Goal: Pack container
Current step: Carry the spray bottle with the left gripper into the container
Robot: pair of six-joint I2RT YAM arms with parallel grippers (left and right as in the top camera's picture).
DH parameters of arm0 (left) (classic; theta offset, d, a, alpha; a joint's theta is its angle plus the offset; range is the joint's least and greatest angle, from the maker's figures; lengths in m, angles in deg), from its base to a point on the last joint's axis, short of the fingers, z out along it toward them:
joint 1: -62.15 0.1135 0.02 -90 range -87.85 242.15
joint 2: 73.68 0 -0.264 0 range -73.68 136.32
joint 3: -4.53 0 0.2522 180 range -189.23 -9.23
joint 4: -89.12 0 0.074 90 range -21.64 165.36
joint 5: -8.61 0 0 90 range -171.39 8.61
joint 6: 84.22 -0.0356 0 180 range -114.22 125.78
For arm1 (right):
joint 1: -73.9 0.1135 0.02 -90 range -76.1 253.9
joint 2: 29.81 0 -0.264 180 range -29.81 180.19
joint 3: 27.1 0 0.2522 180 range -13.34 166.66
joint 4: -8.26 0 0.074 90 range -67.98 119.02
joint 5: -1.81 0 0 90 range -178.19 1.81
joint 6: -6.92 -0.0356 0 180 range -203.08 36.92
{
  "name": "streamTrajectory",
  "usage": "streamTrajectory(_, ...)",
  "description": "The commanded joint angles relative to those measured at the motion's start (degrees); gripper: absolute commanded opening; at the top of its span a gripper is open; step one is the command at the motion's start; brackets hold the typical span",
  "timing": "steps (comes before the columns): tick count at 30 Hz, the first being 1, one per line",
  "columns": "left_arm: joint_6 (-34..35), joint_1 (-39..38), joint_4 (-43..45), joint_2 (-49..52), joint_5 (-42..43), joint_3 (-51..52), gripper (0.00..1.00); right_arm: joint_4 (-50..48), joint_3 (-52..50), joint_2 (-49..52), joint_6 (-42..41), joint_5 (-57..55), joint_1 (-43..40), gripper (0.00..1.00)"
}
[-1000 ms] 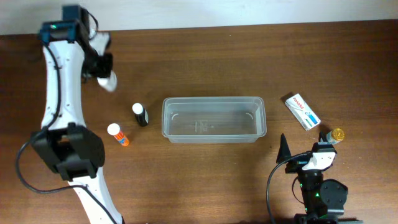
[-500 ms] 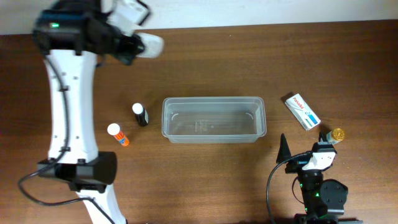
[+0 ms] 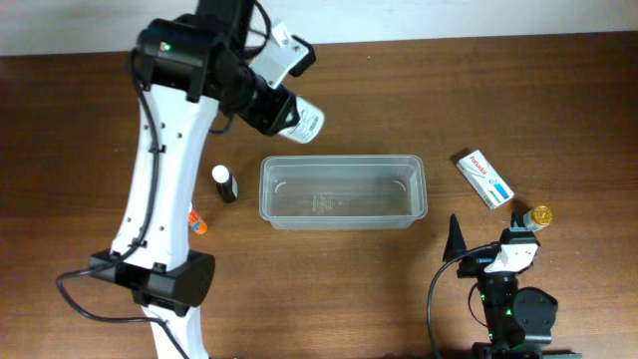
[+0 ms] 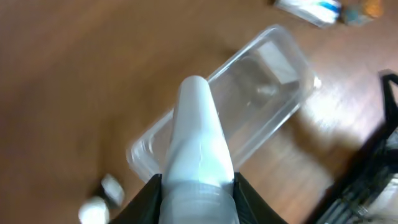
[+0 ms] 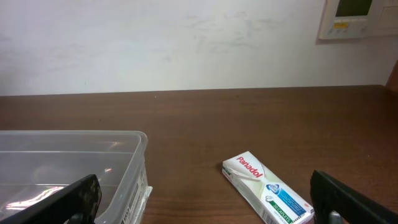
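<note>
nearest us, to the near right of the container (image 3: pixel 342 191), the right gripper (image 5: pixel 205 204) sits low with its jaws wide apart and nothing between them. just right of the container we see a small gold-capped item (image 3: pixel 539 215), and a little farther back a white box (image 3: pixel 484 179) lying flat, well clear of the rim. the container itself rests empty at mid-table (image 3: pixel 558 90), long side toward us. to its left stand a black bottle (image 3: pixel 225 183), close by, and an orange stick (image 3: pixel 197 223), partly hidden by the left arm. beyond the container's far rim, near its left end, the left gripper (image 3: pixel 282 110) hangs above the wood, clamped on a white tube (image 4: pixel 198 143) whose tip points toward the container.
</note>
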Motion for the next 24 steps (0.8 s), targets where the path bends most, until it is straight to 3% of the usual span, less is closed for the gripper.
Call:
streamTrajectory(1, 18.43, -1.42, -0.02, -0.59, -9.09, 2.19, 0.0, 0.37, -0.26, -0.15, -0.42, -0.31, 0.09, 0.98)
streamTrajectory(12, 34.84, -5.11, 0.57, -0.44, -15.47, 16.37, 0.0, 0.37, -0.26, -0.15, -0.42, -0.31, 0.09, 0.98)
streamTrajectory(24, 35.89, -6.1, 10.86, -0.44, -16.28, 29.83, 0.0, 0.37, -0.26, -0.15, -0.42, -0.31, 0.09, 0.98)
